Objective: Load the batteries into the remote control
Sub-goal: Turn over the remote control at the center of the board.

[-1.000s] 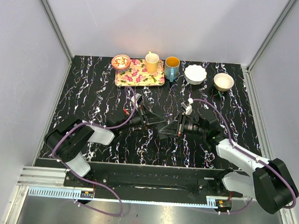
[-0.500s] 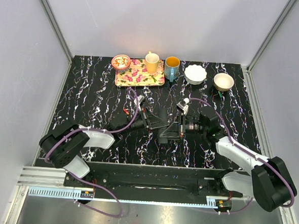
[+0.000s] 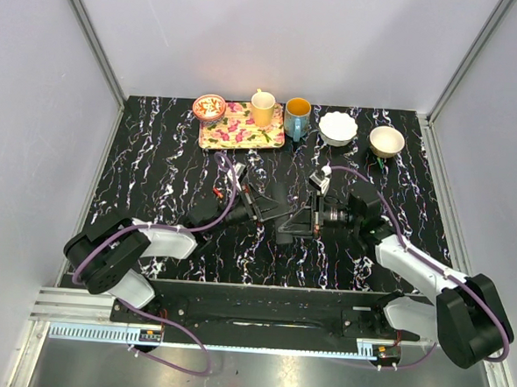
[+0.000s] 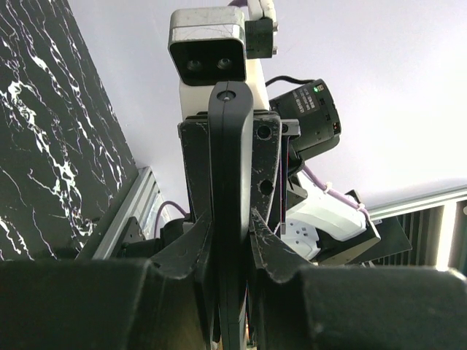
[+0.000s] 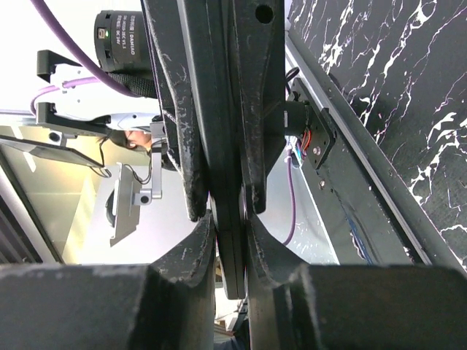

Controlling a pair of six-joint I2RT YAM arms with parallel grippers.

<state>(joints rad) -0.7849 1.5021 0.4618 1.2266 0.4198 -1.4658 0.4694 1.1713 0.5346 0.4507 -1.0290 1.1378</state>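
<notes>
At the middle of the black marbled table (image 3: 156, 152), the two arms meet over one object. The left arm reaches in low from its base, forearm stretched nearly flat toward the centre. The left gripper (image 4: 232, 226) has its jaws closed tight on the slim black plastic remote control (image 4: 232, 146), which stands edge-on between the fingers. The bar runs rightward into the right gripper (image 5: 228, 222), whose jaws are pinched narrowly onto its other end. The right arm bends inward with its wrist turned sideways to face the left one. Gripped at both ends, the remote control looks braced, I judge, for a regrip or for working its battery cover. Whether it touches the tabletop I cannot tell. The batteries I cannot make out in any view.
</notes>
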